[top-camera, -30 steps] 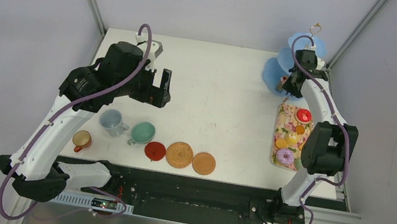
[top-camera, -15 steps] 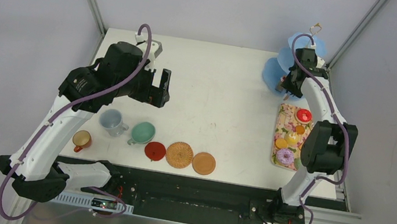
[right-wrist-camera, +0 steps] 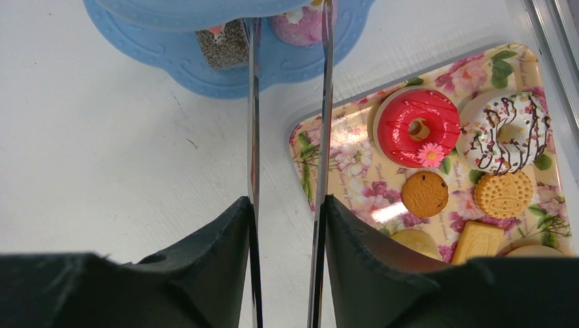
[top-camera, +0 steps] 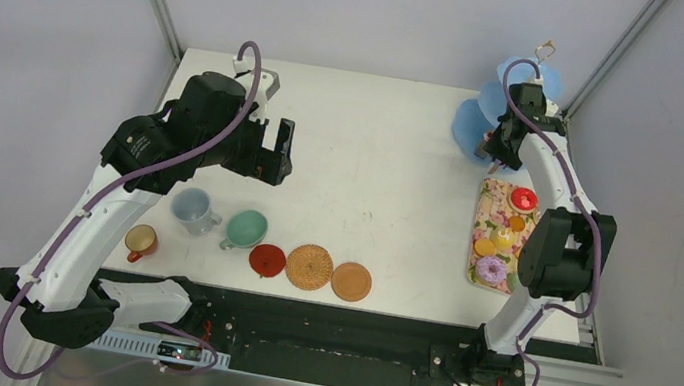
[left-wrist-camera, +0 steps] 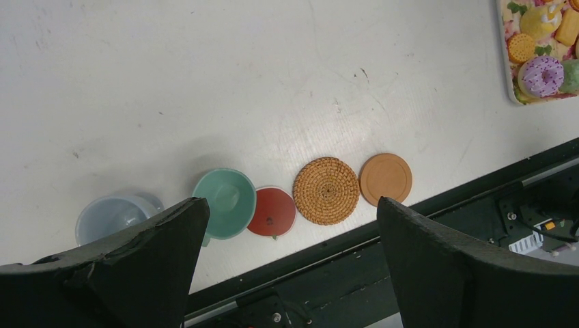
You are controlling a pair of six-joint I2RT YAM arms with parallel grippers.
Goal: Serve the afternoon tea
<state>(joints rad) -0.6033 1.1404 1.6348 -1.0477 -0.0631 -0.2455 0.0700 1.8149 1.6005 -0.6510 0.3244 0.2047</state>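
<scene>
Right gripper (right-wrist-camera: 287, 225) has shifted slightly at the stand (right-wrist-camera: 171, 51), clamped on tongs (right-wrist-camera: 254, 102) whose blades stand parted by a pink donut (right-wrist-camera: 304, 27) on the bottom tier, so that treat looks delivered and the next move is likely back to the tray (right-wrist-camera: 355, 164), while the left gripper (left-wrist-camera: 290, 205) hangs wide open over the cups (left-wrist-camera: 225, 201).

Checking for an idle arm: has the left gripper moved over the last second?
No. The left gripper sits at the same spot up-table from the grey-blue cup, jaws wide open.
</scene>
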